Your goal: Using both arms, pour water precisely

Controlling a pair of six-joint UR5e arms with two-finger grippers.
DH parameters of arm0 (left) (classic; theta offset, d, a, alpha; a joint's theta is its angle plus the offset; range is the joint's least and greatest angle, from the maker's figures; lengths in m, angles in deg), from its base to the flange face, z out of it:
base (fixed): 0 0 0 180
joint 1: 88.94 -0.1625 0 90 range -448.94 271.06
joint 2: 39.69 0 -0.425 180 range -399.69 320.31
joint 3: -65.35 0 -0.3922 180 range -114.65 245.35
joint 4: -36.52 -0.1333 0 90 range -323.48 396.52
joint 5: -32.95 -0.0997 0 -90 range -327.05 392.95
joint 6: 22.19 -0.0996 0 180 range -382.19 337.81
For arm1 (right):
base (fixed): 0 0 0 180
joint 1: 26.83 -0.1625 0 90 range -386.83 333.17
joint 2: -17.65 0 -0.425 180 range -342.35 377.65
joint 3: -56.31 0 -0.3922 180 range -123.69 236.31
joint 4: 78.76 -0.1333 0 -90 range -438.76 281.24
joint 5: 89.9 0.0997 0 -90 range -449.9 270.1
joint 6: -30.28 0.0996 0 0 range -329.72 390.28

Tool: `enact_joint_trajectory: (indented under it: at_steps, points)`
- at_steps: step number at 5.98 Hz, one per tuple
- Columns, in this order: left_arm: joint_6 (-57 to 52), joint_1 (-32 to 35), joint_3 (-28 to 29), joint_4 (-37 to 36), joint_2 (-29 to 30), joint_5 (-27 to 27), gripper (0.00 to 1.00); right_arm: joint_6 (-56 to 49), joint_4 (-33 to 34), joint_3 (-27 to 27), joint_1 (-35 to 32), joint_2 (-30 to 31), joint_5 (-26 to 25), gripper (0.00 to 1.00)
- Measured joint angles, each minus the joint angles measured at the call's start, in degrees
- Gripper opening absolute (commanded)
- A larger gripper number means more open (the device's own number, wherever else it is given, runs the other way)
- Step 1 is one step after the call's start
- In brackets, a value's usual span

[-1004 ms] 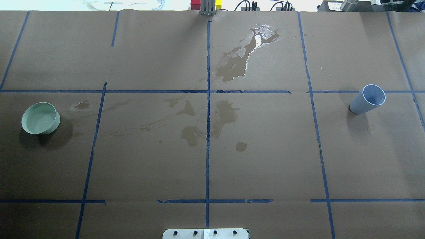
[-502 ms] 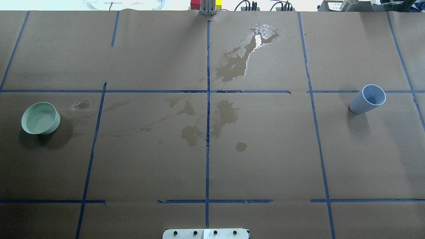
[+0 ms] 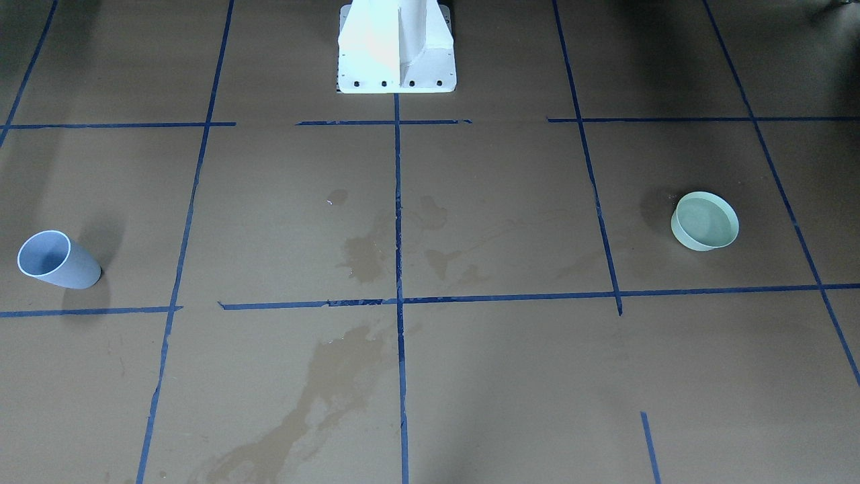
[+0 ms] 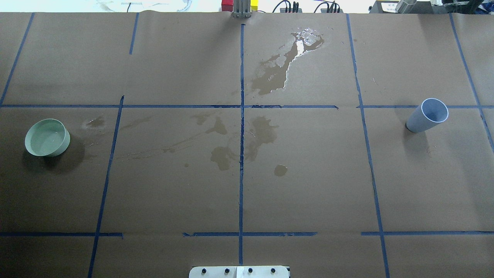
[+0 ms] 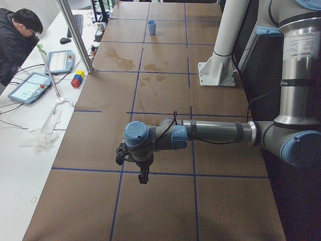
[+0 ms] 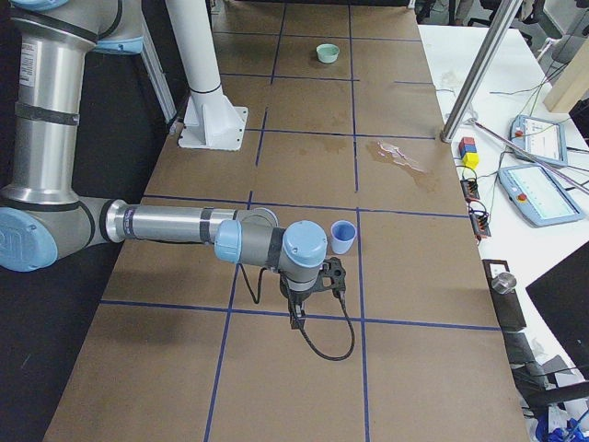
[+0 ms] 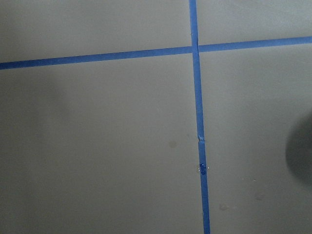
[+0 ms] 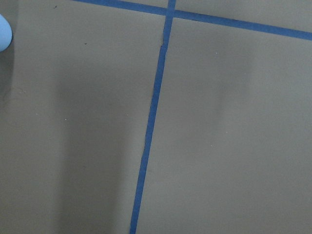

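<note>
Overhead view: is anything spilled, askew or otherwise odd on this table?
Yes: spilled water glints on the paper at the far centre, and darker damp stains spread around the middle tape line. The cup and bowl stand upright.

Two arms are showing: left arm (image 5: 215, 133), right arm (image 6: 175, 224). One green bowl (image 4: 67, 139) and one blue cup (image 4: 418, 121) are sitting out.

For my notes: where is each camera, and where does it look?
Front-facing: across table, facing white pedestal; no arms.
Overhead: behind robot, looking down; base plate only.
Exterior left: table's left end; left arm near.
Exterior right: opposite end; right arm near.
Left wrist: down on tape.
Right wrist: down; tape, blue cup's edge.
Shared: first two show green bowl.
</note>
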Motion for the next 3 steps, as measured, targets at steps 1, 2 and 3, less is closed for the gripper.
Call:
enact_joint_trajectory:
  at_steps: [1,2,3]
  points:
    - [0.0,0.0,0.0,0.0,0.0,0.0,1.00,0.2,0.0,0.1,0.0,-0.1,0.1,1.00]
    - [0.0,0.0,-0.1,0.1,0.0,0.1,1.00,0.3,0.0,0.4,0.1,-0.2,0.3,1.00]
    - [0.0,0.0,-0.1,0.0,0.0,0.1,1.00,0.4,0.0,0.5,0.1,-0.2,0.5,1.00]
